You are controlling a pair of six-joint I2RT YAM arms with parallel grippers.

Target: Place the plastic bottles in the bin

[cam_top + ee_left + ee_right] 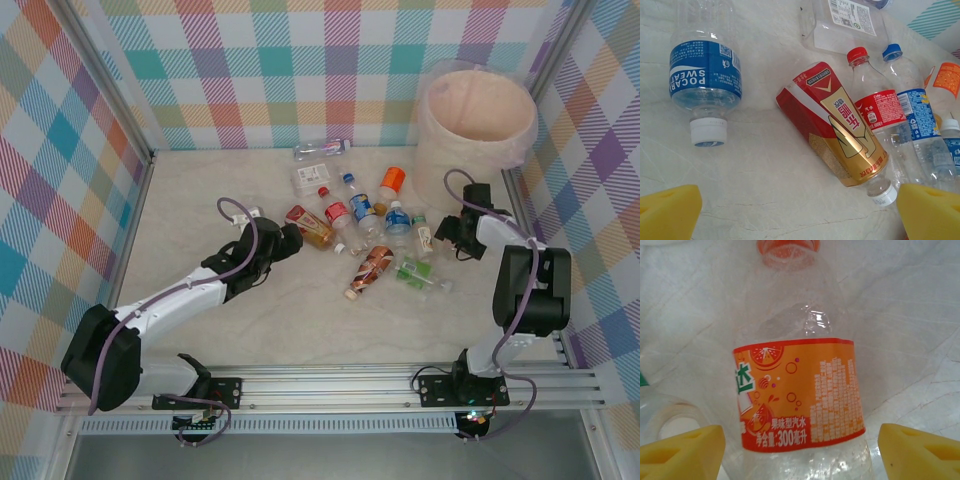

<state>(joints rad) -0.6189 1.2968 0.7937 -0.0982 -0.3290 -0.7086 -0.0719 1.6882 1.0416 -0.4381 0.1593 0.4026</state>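
Left jaws wide open near the red-and-gold bottle (840, 130), right jaws apart either side of the orange-label bottle (800, 390), not touching it.

Pale marbled bench (250, 320), veined with fine cracks; plaid walls (300, 70) in pastel checks behind and beside; aluminium rail (330, 385) along near edge.

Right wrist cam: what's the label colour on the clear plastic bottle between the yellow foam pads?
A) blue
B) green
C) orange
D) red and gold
C: the clear plastic bottle with the orange label and orange cap lies between the jaws of the right gripper, which stand apart on either side of it.
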